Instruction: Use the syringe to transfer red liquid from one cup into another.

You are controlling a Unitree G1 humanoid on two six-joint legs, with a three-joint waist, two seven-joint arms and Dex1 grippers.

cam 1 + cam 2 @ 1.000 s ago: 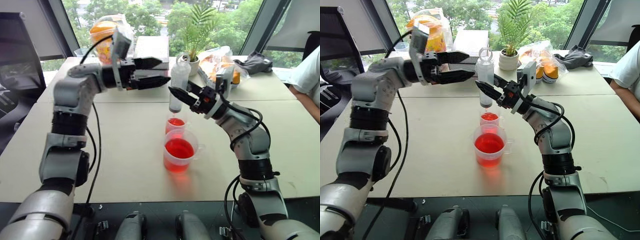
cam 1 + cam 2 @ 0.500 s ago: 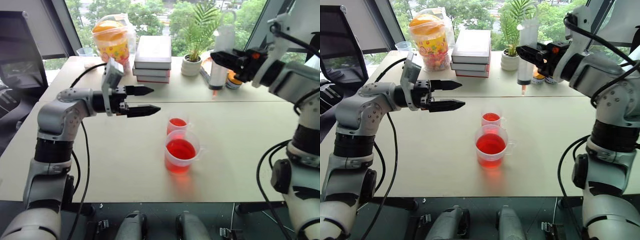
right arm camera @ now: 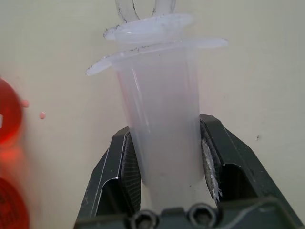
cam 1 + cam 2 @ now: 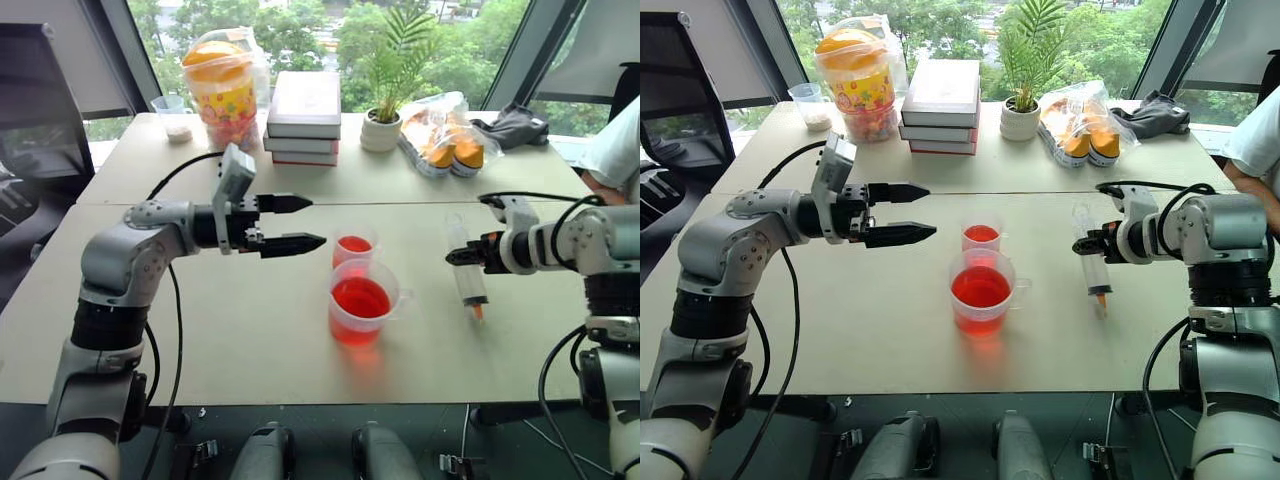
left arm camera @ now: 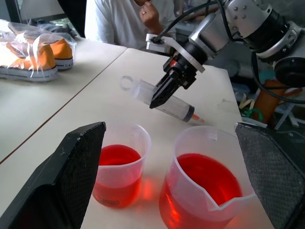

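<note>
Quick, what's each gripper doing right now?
Left gripper: open, empty.
Right gripper: shut on the syringe.

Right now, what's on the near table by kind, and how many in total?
Cups with red liquid: 2, the handled cup and the small cup
Syringes: 1, the syringe clamped in the right pincer
Total: 3

Right pincer (image 4: 462, 257) grips the syringe (image 4: 466, 276), seemingly above the table (image 4: 250, 330).
</note>
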